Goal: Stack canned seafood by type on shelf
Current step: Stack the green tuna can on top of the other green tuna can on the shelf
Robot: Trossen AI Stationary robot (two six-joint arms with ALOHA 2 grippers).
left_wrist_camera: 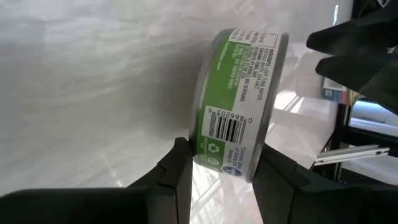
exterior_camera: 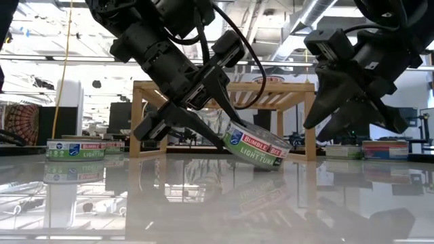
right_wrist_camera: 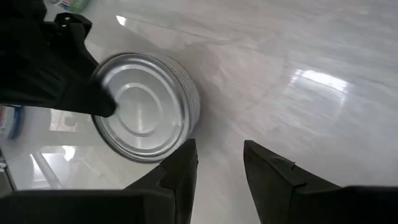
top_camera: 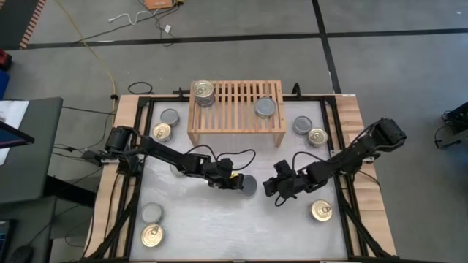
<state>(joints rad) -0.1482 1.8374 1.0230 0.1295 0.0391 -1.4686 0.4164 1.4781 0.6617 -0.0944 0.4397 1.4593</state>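
A round tin (exterior_camera: 258, 146) with a green label and a plain silver top (right_wrist_camera: 146, 106) is tilted at mid-table, in front of the light-wood shelf (top_camera: 235, 109). My left gripper (top_camera: 240, 183) is shut on it. My right gripper (right_wrist_camera: 221, 168) stands open just to the tin's right with nothing between its fingers. On the shelf's slats, gold-topped tins (top_camera: 203, 93) stand stacked at the left and a silver-topped tin (top_camera: 265, 107) stands to their right. My left gripper pinches the tin between its two fingers, one on each flat face, at the rim (left_wrist_camera: 217, 158) nearest the arm. The fingers come from the table's left, slanting down. The tin is tilted, its far rim (exterior_camera: 274, 165) low at the table; whether it touches there, I cannot tell.
Loose tins lie around the table: silver (top_camera: 170, 115) and gold (top_camera: 161, 131) left of the shelf, silver (top_camera: 302, 124) and gold (top_camera: 316, 136) to its right, gold (top_camera: 322, 210) near right, silver (top_camera: 151, 212) and gold (top_camera: 152, 234) near left.
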